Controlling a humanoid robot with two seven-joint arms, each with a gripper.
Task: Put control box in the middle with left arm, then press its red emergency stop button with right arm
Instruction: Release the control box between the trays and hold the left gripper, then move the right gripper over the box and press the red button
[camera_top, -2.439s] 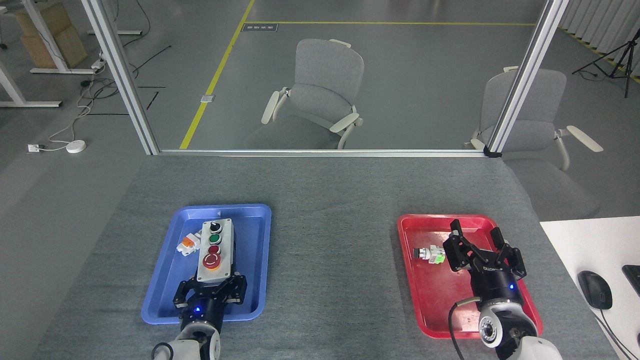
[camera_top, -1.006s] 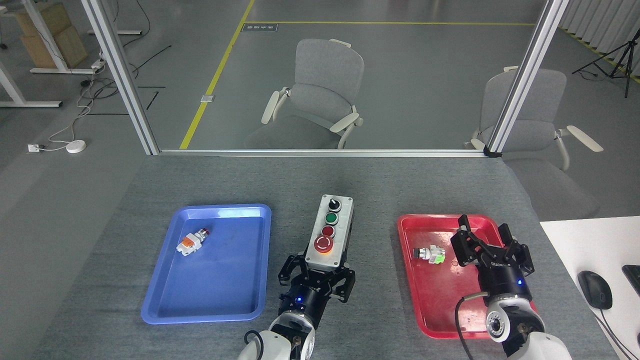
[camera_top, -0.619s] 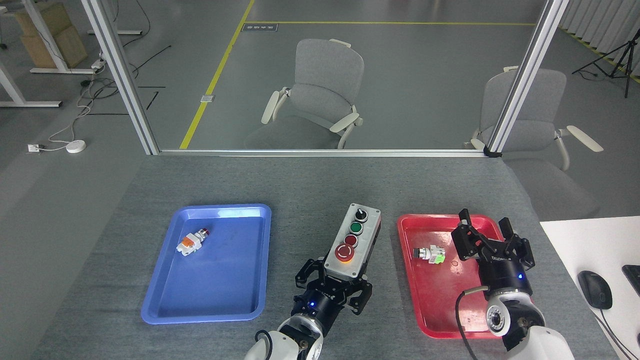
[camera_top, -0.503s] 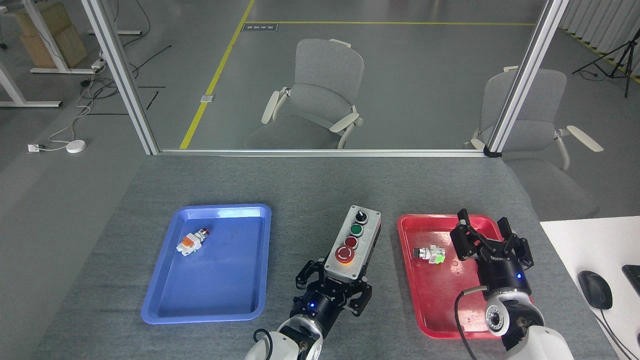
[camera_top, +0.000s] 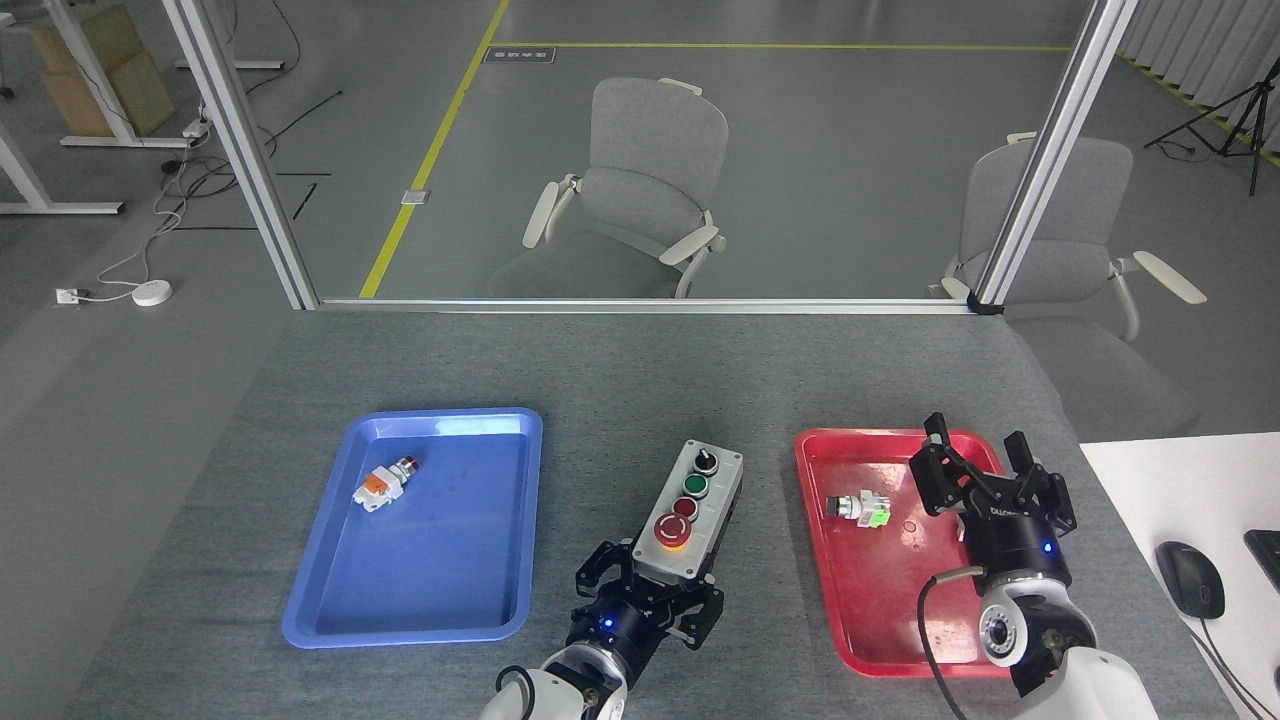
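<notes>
Your left pincer (camera_top: 648, 597) held the box (camera_top: 688, 510) at the table (camera_top: 640, 380) middle, 6 o'clock end; release it, then press the red button (camera_top: 673, 530) with the wide right pincer (camera_top: 985, 470).

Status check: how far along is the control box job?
Mostly done: the control box is out of the blue tray and sits between it and the red tray. In hand: the left claw grips the box's near end, not yet released. Left: the right claw hovers open over the red tray, and the red emergency stop button is not yet pressed.
</notes>
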